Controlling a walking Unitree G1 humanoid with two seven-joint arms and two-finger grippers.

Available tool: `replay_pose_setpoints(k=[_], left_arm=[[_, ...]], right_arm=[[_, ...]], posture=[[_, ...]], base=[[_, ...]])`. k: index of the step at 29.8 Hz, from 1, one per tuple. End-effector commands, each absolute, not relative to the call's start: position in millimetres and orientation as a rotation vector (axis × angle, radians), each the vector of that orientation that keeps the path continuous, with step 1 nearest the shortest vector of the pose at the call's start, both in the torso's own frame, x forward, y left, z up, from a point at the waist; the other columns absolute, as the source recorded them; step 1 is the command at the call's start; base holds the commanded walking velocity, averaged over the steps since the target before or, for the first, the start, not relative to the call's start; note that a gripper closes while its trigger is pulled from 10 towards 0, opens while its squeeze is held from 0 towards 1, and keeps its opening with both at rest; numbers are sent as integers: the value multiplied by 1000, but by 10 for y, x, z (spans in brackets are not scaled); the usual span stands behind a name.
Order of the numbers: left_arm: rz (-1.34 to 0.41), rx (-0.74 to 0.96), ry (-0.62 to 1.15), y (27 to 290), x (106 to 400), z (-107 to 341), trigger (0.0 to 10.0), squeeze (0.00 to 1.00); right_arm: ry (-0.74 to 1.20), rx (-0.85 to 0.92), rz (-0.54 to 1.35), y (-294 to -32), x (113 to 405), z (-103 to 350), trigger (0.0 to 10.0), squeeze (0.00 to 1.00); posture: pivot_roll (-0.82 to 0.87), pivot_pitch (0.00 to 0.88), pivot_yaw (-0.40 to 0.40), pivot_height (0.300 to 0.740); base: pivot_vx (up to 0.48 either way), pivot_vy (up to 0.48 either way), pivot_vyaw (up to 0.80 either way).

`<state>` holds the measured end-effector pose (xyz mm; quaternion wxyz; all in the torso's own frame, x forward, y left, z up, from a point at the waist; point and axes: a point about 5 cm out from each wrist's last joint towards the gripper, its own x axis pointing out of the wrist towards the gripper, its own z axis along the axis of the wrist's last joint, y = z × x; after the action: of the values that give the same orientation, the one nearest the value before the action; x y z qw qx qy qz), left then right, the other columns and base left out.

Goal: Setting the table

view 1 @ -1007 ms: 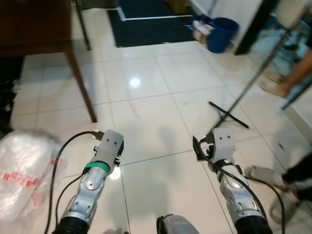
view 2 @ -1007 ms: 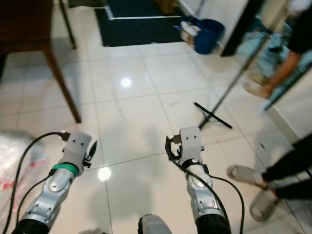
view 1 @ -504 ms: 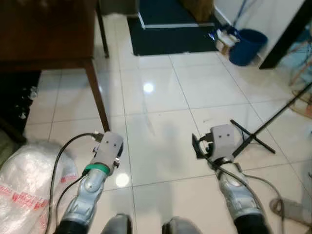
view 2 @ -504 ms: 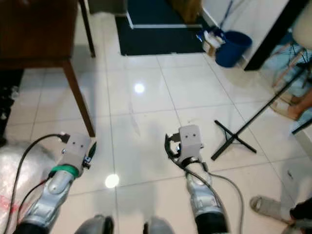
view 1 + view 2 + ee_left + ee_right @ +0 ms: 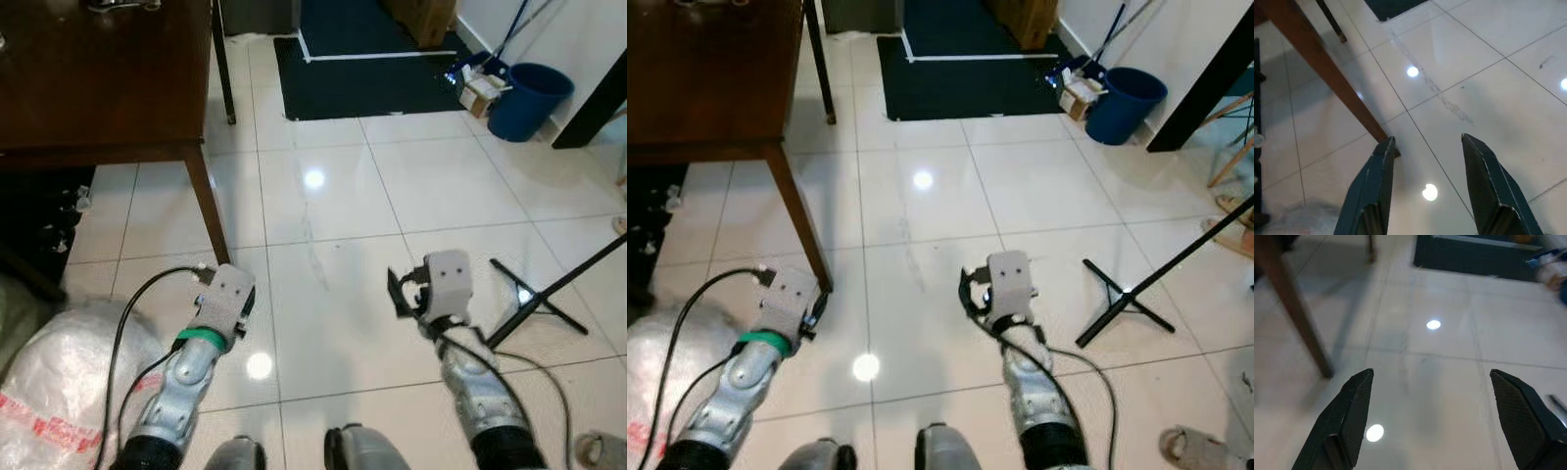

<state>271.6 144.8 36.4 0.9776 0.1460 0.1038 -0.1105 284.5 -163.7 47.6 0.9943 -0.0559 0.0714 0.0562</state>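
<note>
Approach step, I judge: both hands empty, left hand (image 5: 1425,188) and right hand (image 5: 1432,423) spread wide, the table (image 5: 98,78) ahead-left. Next, stepping closer.

A dark brown wooden desk (image 5: 98,78) is seen at the upper left, standing on a glossy white tiled floor (image 5: 431,186). Its near corner is carried by a slim, slightly splayed leg (image 5: 208,211), and a darker leg (image 5: 224,61) is seen farther back. Small items at its far edge are too cut off to be identified.
</note>
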Motion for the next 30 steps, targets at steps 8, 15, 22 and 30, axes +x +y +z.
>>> replay_pose_setpoints(k=[8, 15, 22, 30], left_arm=[[-348, 240, 280, 1341, 2638, 284, 10000, 0], [-367, 275, 265, 1333, 2660, 297, 10000, 0], [-362, 291, 272, 1314, 2651, 288, 10000, 0], [-359, 308, 269, 1304, 2659, 286, 10000, 0]], right_arm=[[173, -116, 110, -1665, 2777, 392, 10000, 0], [172, -115, 112, -1653, 2769, 386, 10000, 0], [175, -114, 122, -1629, 2750, 375, 10000, 0], [188, -95, 105, -1648, 2737, 355, 10000, 0]], posture=[[-105, 32, 36, 740], [-109, 32, 37, 740], [-111, 32, 35, 740], [-114, 33, 36, 740]], base=[[0, 0, 0], [0, 0, 0], [0, 0, 0], [0, 0, 0]])
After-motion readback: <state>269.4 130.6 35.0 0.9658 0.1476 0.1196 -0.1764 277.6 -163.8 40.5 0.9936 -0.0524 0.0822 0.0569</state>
